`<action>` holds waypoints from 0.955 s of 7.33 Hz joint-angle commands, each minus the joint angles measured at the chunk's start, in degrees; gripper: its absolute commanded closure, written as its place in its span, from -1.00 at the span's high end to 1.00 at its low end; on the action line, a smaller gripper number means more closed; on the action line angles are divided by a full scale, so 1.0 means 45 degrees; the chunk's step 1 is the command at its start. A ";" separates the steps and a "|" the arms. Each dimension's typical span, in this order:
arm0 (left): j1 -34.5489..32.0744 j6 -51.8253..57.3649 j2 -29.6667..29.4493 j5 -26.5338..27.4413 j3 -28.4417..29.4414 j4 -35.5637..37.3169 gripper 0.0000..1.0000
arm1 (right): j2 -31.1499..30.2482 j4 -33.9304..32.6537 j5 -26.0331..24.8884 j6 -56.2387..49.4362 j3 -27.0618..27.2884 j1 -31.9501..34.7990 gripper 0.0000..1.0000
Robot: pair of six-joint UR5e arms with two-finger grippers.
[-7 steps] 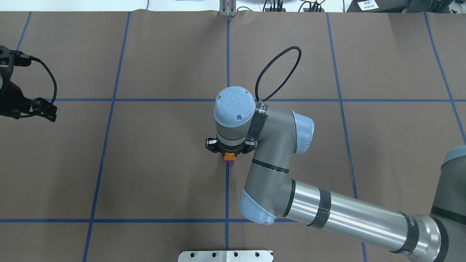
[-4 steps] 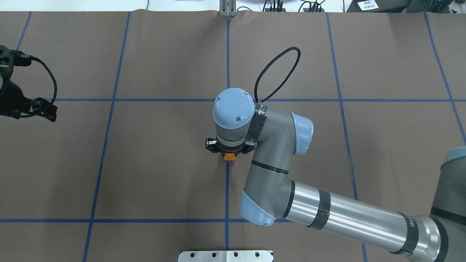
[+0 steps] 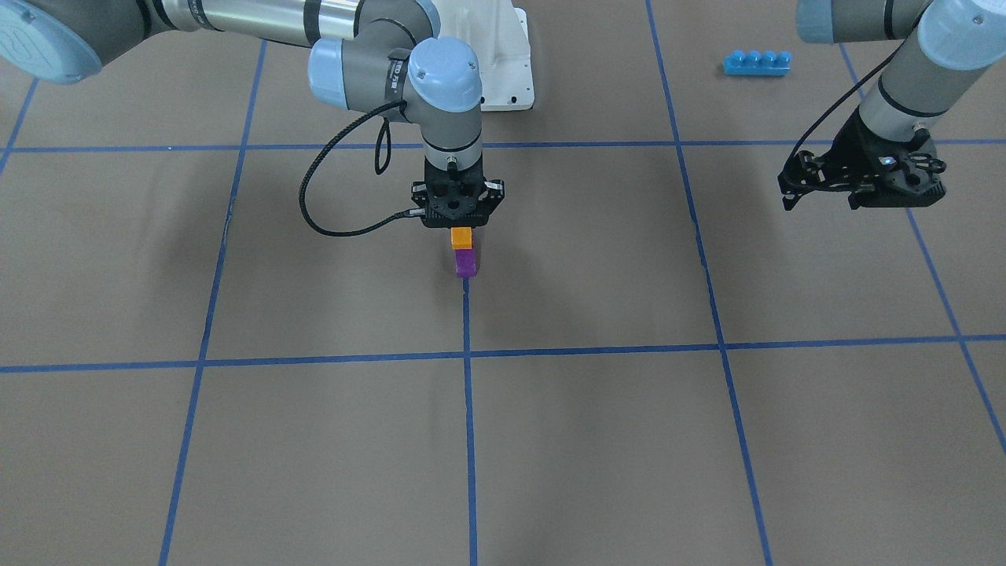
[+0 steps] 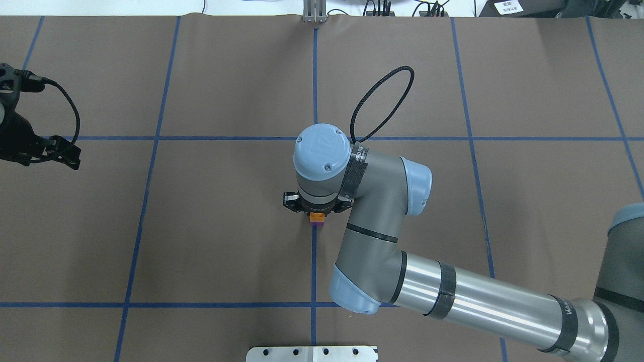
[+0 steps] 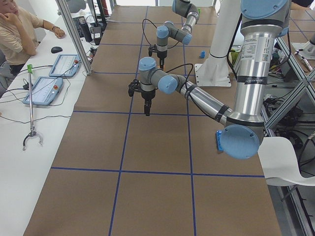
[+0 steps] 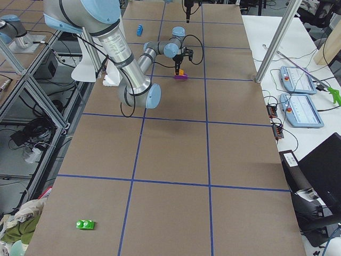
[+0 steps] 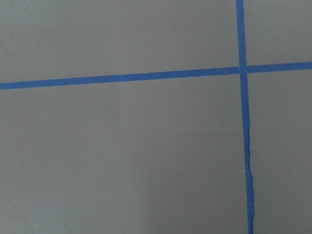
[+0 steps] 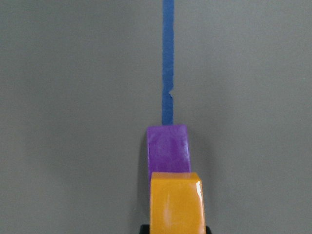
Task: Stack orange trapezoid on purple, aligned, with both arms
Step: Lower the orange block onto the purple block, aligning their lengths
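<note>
Holding still: right gripper (image 3: 461, 229), clamped on orange trapezoid (image 3: 461, 239) over purple block (image 3: 465, 264). Light, rigid, glossy-slippery; hold by flat sides. Left gripper (image 3: 833, 192) open.

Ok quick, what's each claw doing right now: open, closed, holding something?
Right claw: closed on the orange block, over the purple block.
Left claw: nothing seen in it; open.

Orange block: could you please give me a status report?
Right pincer shut on orange block, over purple block. Left pincer parked aside. Nothing between them.
</note>
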 commanded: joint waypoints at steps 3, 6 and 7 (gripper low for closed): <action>0.0000 -0.0007 -0.0001 -0.0070 -0.0044 0.0019 1.00 | 0.0027 0.0040 -0.0902 0.0159 0.0123 -0.0360 1.00; 0.0000 -0.0007 -0.0020 -0.0109 -0.0083 0.0020 1.00 | -0.0070 -0.0134 -0.0730 0.0139 0.1133 -0.0108 1.00; 0.0000 0.0012 -0.0001 -0.0148 -0.0122 0.0020 1.00 | -0.0613 -0.0406 -0.0400 0.0120 0.1990 0.0203 1.00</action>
